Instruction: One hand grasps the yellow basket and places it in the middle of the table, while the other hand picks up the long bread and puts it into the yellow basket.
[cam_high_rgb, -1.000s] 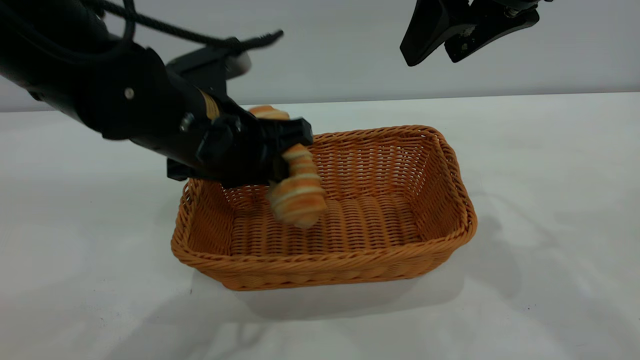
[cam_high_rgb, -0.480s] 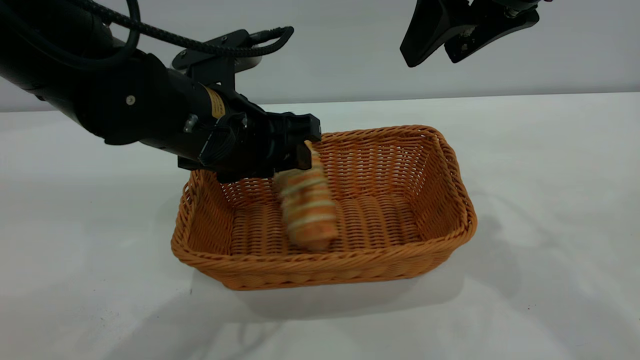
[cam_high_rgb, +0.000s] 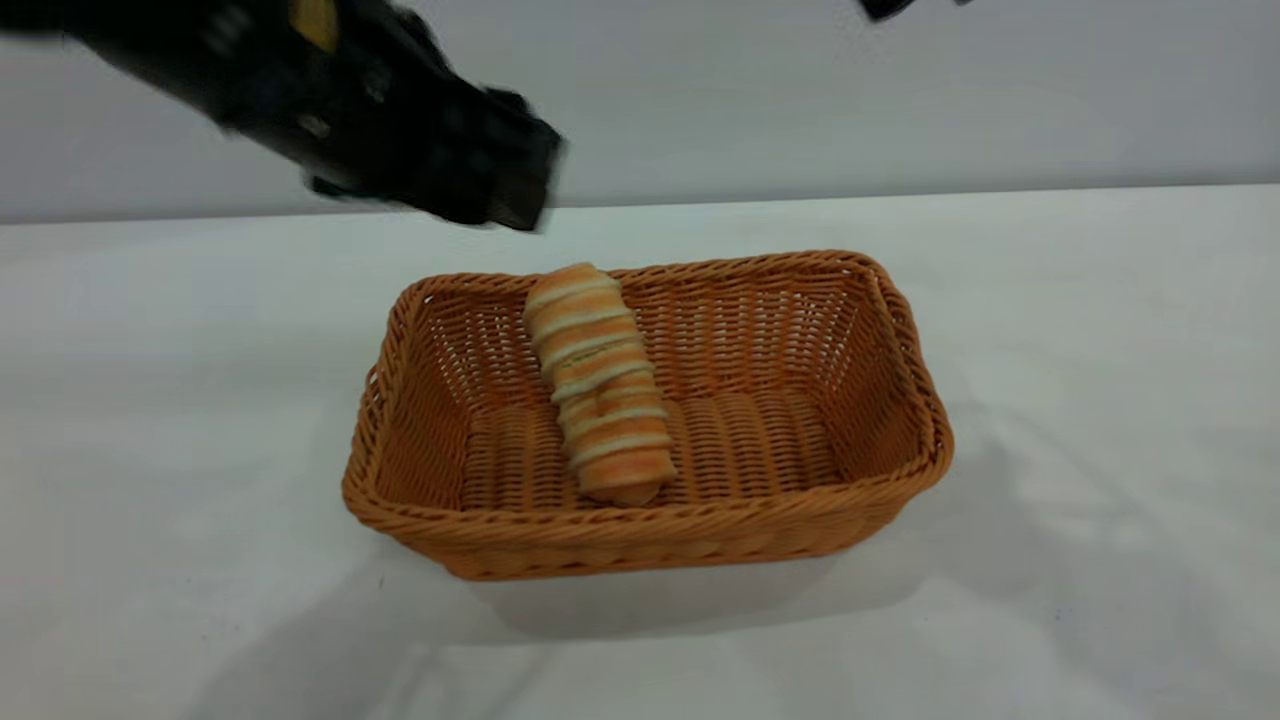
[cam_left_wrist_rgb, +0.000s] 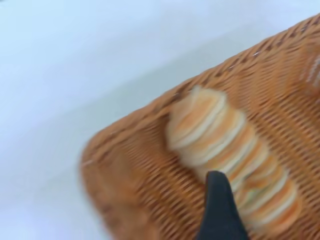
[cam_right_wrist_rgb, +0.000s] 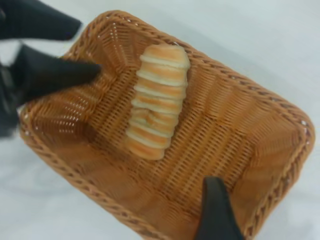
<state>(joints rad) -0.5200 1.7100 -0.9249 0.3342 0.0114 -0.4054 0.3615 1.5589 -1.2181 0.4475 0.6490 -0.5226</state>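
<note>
The yellow basket (cam_high_rgb: 650, 522) stands in the middle of the white table (cam_high_rgb: 1100, 350). Inside it lies the long bread (cam_high_rgb: 600, 385), striped orange and cream. Its far end leans up against the back wall and its near end rests on the floor by the front wall. My left gripper (cam_high_rgb: 515, 195) hangs blurred above and behind the basket's back left corner. It is open and holds nothing, and its two spread fingers (cam_right_wrist_rgb: 55, 72) show in the right wrist view. High above the basket, my right gripper (cam_high_rgb: 885, 6) shows only as a tip at the top edge; one finger (cam_right_wrist_rgb: 215, 210) hangs over the basket's end.
White table surrounds the basket on all sides, with a grey wall (cam_high_rgb: 800, 100) behind. A few dark specks (cam_high_rgb: 382, 580) mark the table near the basket's front left corner.
The left gripper has let go of the long bread, which dropped into the basket and settled against the back wall. The left arm rose up and back to the left. The right gripper rose almost out of view.
</note>
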